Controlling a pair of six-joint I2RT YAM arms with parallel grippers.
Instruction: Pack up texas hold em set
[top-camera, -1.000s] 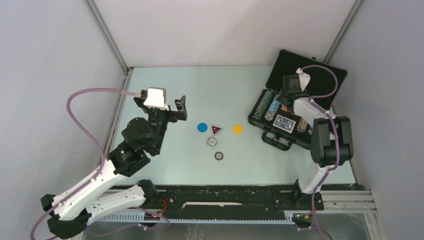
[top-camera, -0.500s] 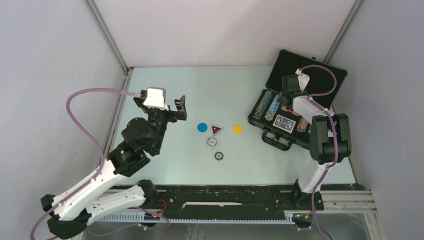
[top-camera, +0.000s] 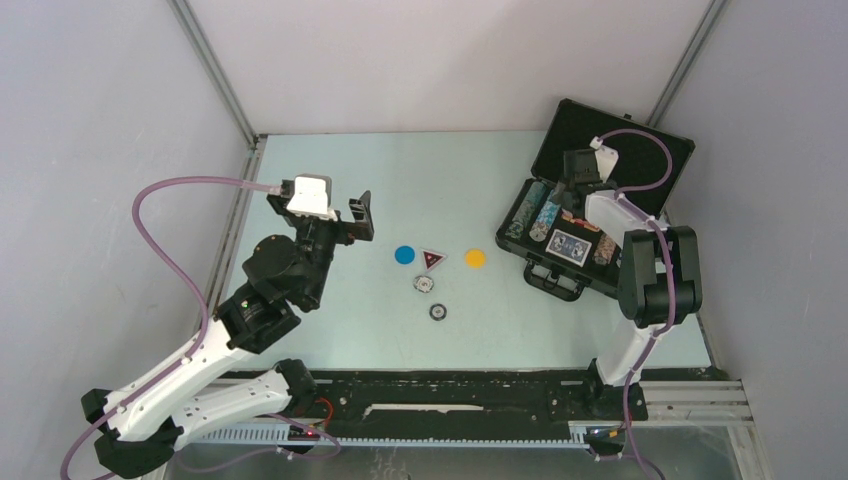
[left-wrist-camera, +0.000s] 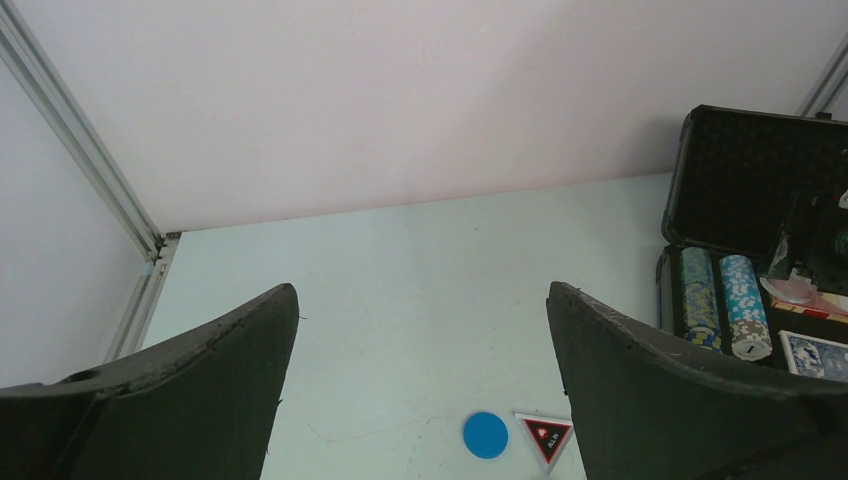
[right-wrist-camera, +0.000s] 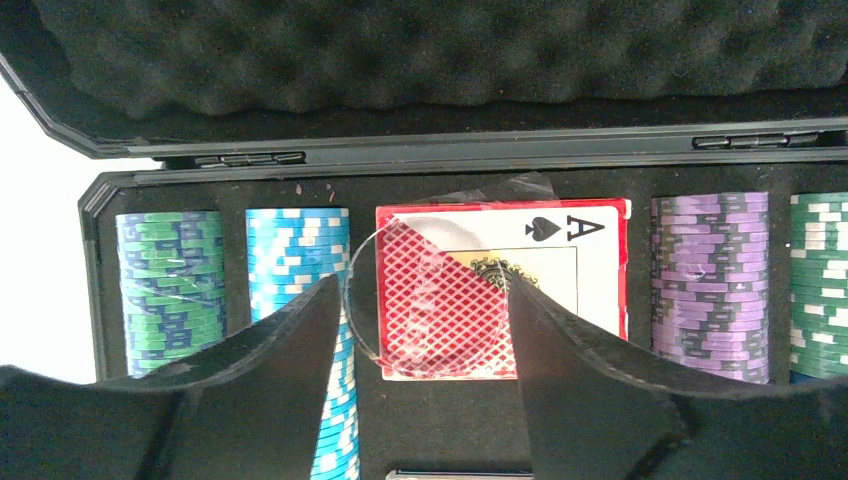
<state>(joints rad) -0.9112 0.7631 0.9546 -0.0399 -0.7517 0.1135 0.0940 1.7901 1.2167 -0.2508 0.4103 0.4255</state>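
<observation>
The black foam-lined briefcase (top-camera: 620, 140) lies open at the right, with rows of striped poker chips (right-wrist-camera: 710, 280), a red card deck (right-wrist-camera: 600, 280) and a blue deck (top-camera: 572, 245) in it. My right gripper (right-wrist-camera: 425, 285) hovers over the red deck, jaws apart. A clear round disc (right-wrist-camera: 430, 300) lies on that deck between the fingers. On the table lie a blue disc (top-camera: 404, 254), a red triangle (top-camera: 432, 259), an orange disc (top-camera: 475, 258) and two small round chips (top-camera: 424, 285). My left gripper (left-wrist-camera: 420, 295) is open and empty, raised left of the blue disc (left-wrist-camera: 485, 435).
Grey walls with metal corner posts (top-camera: 215, 75) enclose the table on three sides. The briefcase lid (left-wrist-camera: 760, 150) stands up behind the right gripper (top-camera: 573, 200). The second loose chip (top-camera: 437, 312) lies nearest the arms' bases.
The right gripper's jaws have widened over the red deck, and that arm shifted slightly. The left arm has not moved.
</observation>
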